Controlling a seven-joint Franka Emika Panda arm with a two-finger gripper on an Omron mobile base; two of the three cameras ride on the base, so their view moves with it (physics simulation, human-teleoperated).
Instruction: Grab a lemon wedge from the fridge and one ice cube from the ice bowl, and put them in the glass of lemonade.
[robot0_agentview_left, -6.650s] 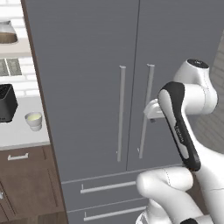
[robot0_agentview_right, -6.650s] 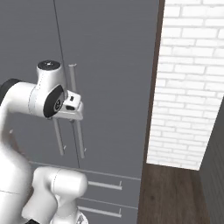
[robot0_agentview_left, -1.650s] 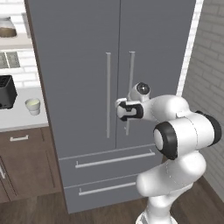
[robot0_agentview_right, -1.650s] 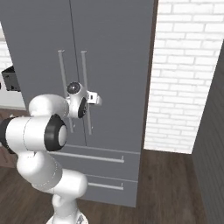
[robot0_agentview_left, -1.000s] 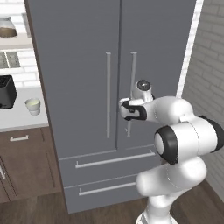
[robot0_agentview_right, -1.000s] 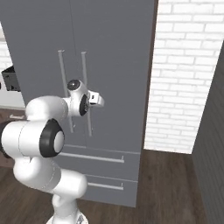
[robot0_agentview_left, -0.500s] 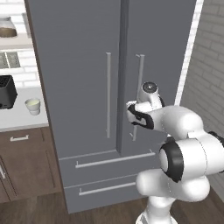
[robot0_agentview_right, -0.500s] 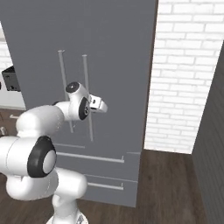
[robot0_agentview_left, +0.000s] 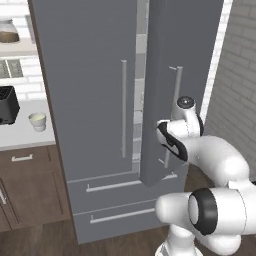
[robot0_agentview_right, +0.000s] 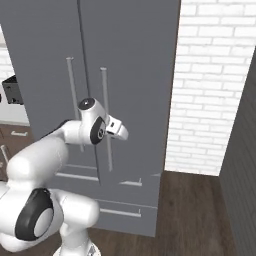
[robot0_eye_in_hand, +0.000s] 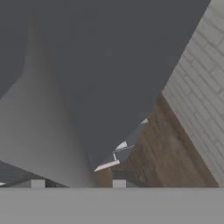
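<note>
The fridge (robot0_agentview_left: 95, 100) has its right door (robot0_agentview_left: 175, 85) swung partly out, leaving a narrow gap where pale shelf edges show. The gripper (robot0_agentview_right: 121, 131) sits right at that door's long handle (robot0_agentview_left: 175, 100), probably because pulling there is the way to widen the gap; I cannot tell whether its jaws are spread or clamped on the bar. The lemon wedge should be inside, but the gap is too slim to reveal it. The glass of lemonade (robot0_agentview_left: 37, 120) waits on the tabletop (robot0_agentview_left: 22, 137) left of the fridge, well apart from the arm.
</note>
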